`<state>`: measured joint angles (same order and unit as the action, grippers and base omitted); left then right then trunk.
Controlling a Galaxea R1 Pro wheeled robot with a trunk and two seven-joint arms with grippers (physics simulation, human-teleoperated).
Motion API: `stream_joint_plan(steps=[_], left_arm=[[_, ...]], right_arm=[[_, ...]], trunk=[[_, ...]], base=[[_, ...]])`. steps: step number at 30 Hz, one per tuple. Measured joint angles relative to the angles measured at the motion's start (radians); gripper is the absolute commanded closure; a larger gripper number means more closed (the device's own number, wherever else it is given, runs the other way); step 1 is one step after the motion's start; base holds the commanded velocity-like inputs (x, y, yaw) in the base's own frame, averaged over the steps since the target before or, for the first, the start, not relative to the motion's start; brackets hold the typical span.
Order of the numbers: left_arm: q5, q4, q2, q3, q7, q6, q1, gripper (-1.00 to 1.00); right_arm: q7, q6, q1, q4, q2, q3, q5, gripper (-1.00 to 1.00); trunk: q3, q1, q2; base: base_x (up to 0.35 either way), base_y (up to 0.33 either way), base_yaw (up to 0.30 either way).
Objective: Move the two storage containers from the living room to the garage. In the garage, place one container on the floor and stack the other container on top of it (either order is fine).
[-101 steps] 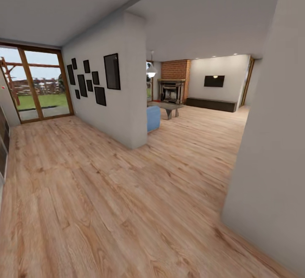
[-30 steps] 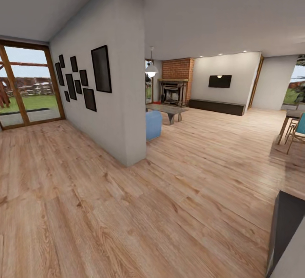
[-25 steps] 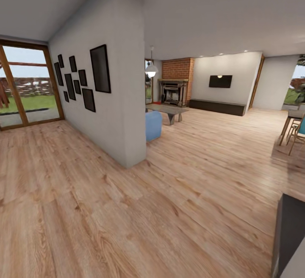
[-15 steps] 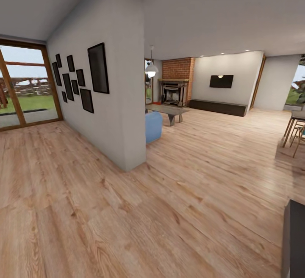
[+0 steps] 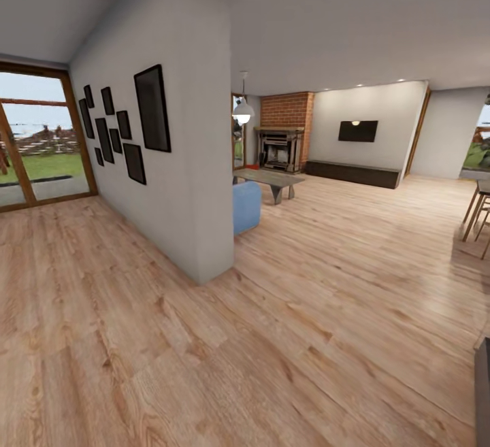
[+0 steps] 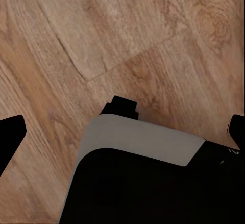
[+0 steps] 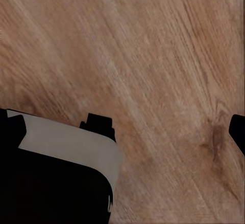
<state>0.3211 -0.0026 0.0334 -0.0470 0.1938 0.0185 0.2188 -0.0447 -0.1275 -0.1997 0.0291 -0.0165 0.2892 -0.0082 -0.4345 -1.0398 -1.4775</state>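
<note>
The living room (image 5: 340, 181), with its light wood-plank floor (image 5: 286, 311), red brick fireplace (image 5: 280, 135), black wall TV (image 5: 358, 130) and long dark low bench (image 5: 350, 173), lies ahead past a white partition wall (image 5: 184, 147). Both wrist views look down on planks: the left gripper (image 6: 122, 132) fingers (image 6: 10, 132) are spread wide, and the right gripper (image 7: 122, 127) fingers (image 7: 238, 129) likewise, holding nothing.

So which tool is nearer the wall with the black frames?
Probably left: the wall stands ahead-left. Both the left tool and right tool hang over wood floor, apart from it.
</note>
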Motion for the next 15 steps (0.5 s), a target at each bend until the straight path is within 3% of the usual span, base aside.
stream_joint_plan(steps=[6, 15], left_arm=[[0.0, -0.001, -0.002, 0.0, -0.041, 0.0, 0.0, -1.0], [0.0, 0.0, -0.003, 0.0, -0.05, 0.002, 0.0, -1.0]], right_arm=[[-0.001, 0.002, 0.0, 0.0, 0.006, -0.008, -0.006, -1.0], [-0.003, 0.004, 0.0, 0.0, 0.014, -0.039, -0.009, -1.0]], trunk=[[0.0, 0.0, 0.0], [0.0, 0.0, 0.0]], base=[[0.326, 0.0, -0.01], [0.326, 0.0, -0.225]])
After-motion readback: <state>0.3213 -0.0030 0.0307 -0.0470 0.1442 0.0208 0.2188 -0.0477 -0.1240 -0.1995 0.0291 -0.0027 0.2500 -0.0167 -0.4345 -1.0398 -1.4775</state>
